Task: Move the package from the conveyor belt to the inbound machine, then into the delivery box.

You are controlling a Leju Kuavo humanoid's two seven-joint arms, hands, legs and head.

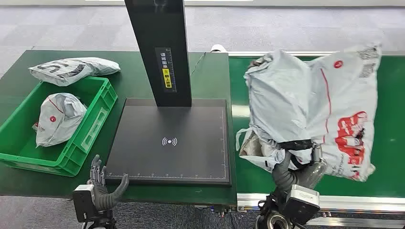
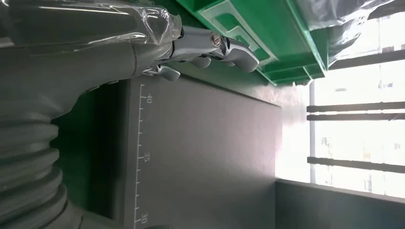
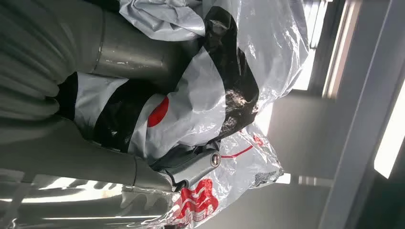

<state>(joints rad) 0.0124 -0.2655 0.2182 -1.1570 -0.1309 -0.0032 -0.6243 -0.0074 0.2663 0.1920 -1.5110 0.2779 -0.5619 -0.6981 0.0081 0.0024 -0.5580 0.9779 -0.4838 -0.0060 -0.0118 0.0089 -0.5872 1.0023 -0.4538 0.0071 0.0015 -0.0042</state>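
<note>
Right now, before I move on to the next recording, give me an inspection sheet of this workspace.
Surface: green table carrying the black inbound machine; green conveyor belt to its right.
Job's things: large grey package with red print lifted over the belt; green delivery box on the left.
Clutter: one grey bag inside the box, another on the table behind it.
Hands: right hand grips the package from below; left hand open at the machine's near left corner.
Cables: thin dark cable behind the machine's post.
Surroundings: grey floor.
</note>
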